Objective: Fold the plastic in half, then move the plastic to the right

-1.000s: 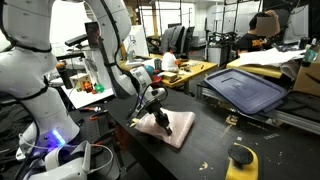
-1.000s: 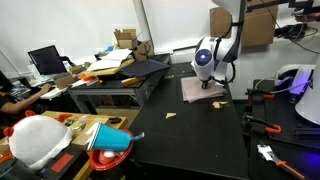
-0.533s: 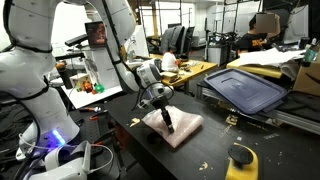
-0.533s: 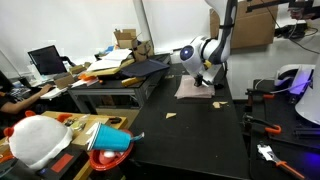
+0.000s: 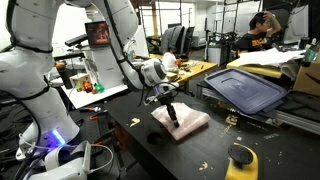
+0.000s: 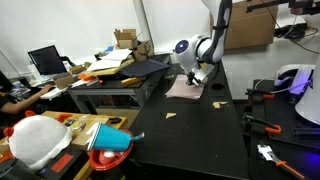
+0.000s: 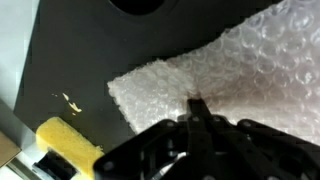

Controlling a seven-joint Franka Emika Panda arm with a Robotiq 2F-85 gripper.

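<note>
The gripper [image 5: 172, 113] is right down on the plastic [image 5: 183, 123], which is a pad of bubble wrap lying flat on the black table [image 5: 185, 160]. In the wrist view the two fingers come together into a single point [image 7: 197, 104], so the jaws look closed with basically no gap. The tips are touching the bubbly sheet [image 7: 225, 65] near its edge. I honestly can't tell if there's a bit of film pinched between them or if they're just pressing on top.

In both exterior views the plastic sits directly under the hand and spreads out a little past it on every side [image 6: 186, 89], with the gripper [image 6: 193, 80] coming down at a slant.

Out beyond the corner of the wrap, well apart from the fingertips, there's a yellow block thing [image 7: 70, 140] lying on the table. A few pale crumbs [image 7: 66, 98] lie between it and the wrap's corner. A dark round shape [image 7: 140, 5] sits ahead of the fingers, past the wrap's far edge.
</note>
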